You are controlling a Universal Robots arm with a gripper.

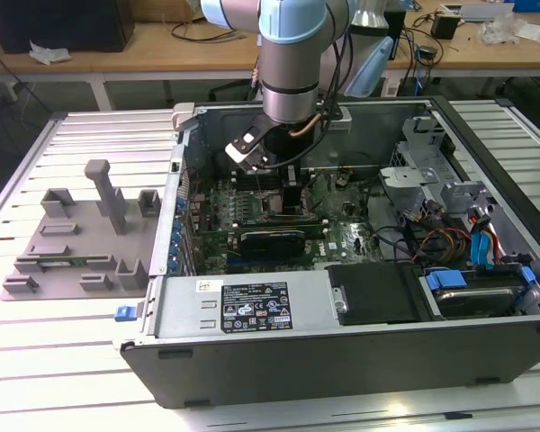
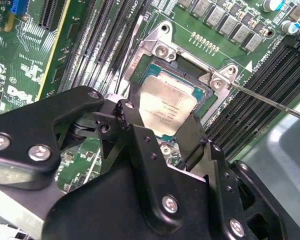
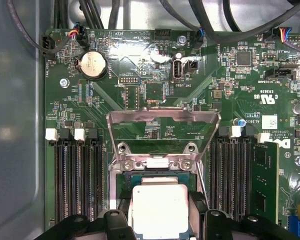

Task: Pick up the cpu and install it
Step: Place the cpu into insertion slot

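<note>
Cpu (image 2: 165,107): small flat square chip with a dull silver metal top that has a brushed sheen, and a blue-green rim showing at its edges. It lies directly over the socket opening.

Largest to smallest:
- Open grey sheet-metal computer case (image 1: 360,351), lying on its side, with the socket near the middle of its floor.
- Pale grey, smooth cylindrical robot arm (image 1: 292,63), reaching straight down over the socket.
- Glossy green motherboard (image 3: 155,95), densely printed, surrounding the socket on all sides.
- Matte black gripper (image 2: 161,116) of angular plates with bright screw heads, poised right over the socket.
- Long, black ribbed memory slots (image 3: 77,180) in banks flanking the socket on two sides.
- Dark square socket (image 3: 155,177) with a bare steel frame and screw heads at the corners.
- Stamped steel load plate (image 3: 162,116), hinged up and clear of the socket.
- Round silver coin battery (image 3: 93,65), well apart from the socket.

Hand: the fingers (image 2: 126,110) are drawn in, one against each of two opposite cpu edges, pinching it. The cpu sits between the fingertips in both wrist views. I cannot tell whether it is seated in the socket or just above it.
</note>
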